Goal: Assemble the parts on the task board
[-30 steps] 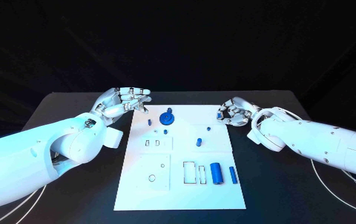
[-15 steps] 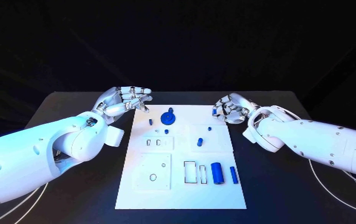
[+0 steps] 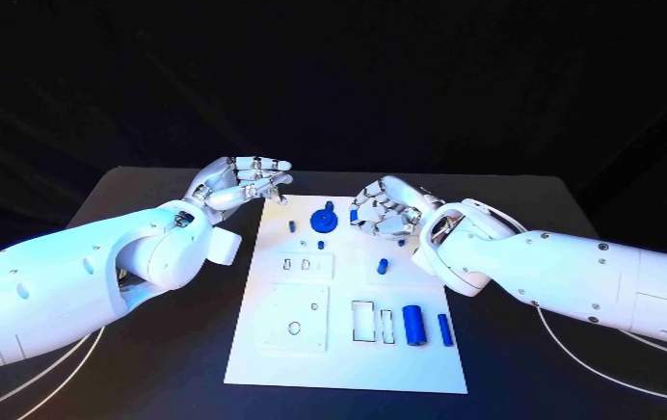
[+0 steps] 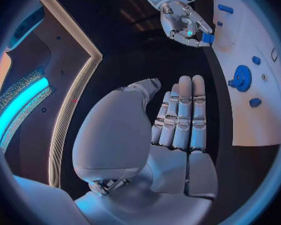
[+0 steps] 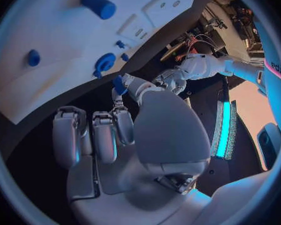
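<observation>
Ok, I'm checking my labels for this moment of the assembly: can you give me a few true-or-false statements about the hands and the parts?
1. The right hand pinches a small blue part at its fingertips. True.
2. The left hand holds a blue part. False: it holds nothing, and its fingers are stretched out.
3. The large blue cylinder lies on the task board, towards its near end. True.
4. The round blue part lies off the board on the black table. False: it sits on the board, near its far end.
</observation>
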`<state>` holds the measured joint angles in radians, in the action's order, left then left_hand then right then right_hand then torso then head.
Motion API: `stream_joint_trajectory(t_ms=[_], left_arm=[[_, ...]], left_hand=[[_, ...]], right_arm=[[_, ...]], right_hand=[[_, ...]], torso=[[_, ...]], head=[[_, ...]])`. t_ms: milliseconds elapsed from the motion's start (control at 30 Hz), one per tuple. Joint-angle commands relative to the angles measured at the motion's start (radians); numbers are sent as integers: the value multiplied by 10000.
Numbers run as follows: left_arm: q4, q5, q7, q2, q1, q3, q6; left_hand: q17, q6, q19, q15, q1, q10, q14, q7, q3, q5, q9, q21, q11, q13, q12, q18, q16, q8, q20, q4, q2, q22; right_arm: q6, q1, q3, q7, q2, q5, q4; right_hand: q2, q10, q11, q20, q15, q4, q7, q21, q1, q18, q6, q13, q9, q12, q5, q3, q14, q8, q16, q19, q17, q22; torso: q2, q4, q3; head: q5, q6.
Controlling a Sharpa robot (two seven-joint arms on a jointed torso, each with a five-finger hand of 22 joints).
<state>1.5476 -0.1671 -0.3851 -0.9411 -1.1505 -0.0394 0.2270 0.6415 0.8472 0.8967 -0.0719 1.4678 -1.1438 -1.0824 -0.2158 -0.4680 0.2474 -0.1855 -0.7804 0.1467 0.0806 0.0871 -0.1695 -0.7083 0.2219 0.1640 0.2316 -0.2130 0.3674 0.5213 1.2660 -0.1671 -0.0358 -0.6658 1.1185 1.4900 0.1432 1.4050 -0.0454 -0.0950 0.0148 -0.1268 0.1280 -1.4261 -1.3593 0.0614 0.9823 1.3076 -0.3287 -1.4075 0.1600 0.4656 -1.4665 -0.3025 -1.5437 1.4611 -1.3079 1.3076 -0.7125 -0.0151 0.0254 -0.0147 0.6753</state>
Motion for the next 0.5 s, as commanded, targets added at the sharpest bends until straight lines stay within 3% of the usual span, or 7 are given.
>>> stream_joint_trajectory(t_ms=[33, 200, 333, 433, 500], left_arm=[[-62, -33, -95, 51, -4, -4, -124], [-115, -33, -100, 106, -4, -4, -130], [-107, -37, -103, 137, -3, -3, -148], [-115, -46, -98, 144, -3, -3, -153], [-123, -48, -95, 142, -3, -3, -150]], left_hand=[[11, -40, -33, 7, -102, 53, 65, -82, -30, -40, -8, -22, 9, 10, -63, -121, -49, -36, 8, 0, 1, 9], [11, -40, -33, 7, -102, 53, 65, -82, -30, -40, -8, -22, 9, 10, -63, -121, -49, -36, 8, 0, 1, 9], [11, -40, -33, 7, -102, 53, 65, -82, -30, -40, -8, -22, 9, 10, -63, -121, -49, -36, 8, 0, 1, 9], [12, -38, -42, 8, -101, 51, 66, -83, -40, -39, -12, -36, 8, 13, -59, -123, -51, -35, 9, -11, 7, 14], [12, -38, -42, 8, -101, 51, 66, -83, -40, -39, -12, -36, 8, 13, -59, -123, -51, -35, 9, -11, 7, 14]], right_arm=[[-3, -34, -8, -725, 317, 789, 65], [-136, -159, -33, -1395, 879, 1075, -48], [-238, -330, -61, -1862, 1234, 1304, -140], [-361, -453, -90, -2094, 1442, 1497, -219], [-434, -512, -102, -2173, 1510, 1617, -249]], right_hand=[[-49, 53, 4, 65, 69, -19, -34, 20, 115, -174, 26, 509, -95, -14, 44, 30, -883, -50, -48, 2, -1929, 1332], [-61, 57, 6, 67, 71, -23, -38, 30, 126, -171, 25, 513, -97, -16, 47, 42, -883, -56, -48, -5, -1928, 1325], [-81, 54, 10, 73, 75, -51, -40, 81, 192, -157, 11, 504, -104, -5, 46, 62, -875, -72, -35, -40, -1891, 1283], [-63, 56, 15, 76, 77, -35, -47, 85, 190, -156, 11, 505, -107, -4, 46, 67, -873, -80, -32, -42, -1883, 1281], [-47, 48, 19, 78, 80, -20, -51, 90, 188, -154, 7, 495, -110, 5, 45, 71, -874, -86, -32, -45, -1884, 1277]], torso=[[32, -28, 42], [5, 18, 41], [1, -1, 77], [1, -11, 40], [2, -14, 37]], head=[[-106, 36], [-239, 75], [-284, 125], [-345, 197], [-358, 222]])
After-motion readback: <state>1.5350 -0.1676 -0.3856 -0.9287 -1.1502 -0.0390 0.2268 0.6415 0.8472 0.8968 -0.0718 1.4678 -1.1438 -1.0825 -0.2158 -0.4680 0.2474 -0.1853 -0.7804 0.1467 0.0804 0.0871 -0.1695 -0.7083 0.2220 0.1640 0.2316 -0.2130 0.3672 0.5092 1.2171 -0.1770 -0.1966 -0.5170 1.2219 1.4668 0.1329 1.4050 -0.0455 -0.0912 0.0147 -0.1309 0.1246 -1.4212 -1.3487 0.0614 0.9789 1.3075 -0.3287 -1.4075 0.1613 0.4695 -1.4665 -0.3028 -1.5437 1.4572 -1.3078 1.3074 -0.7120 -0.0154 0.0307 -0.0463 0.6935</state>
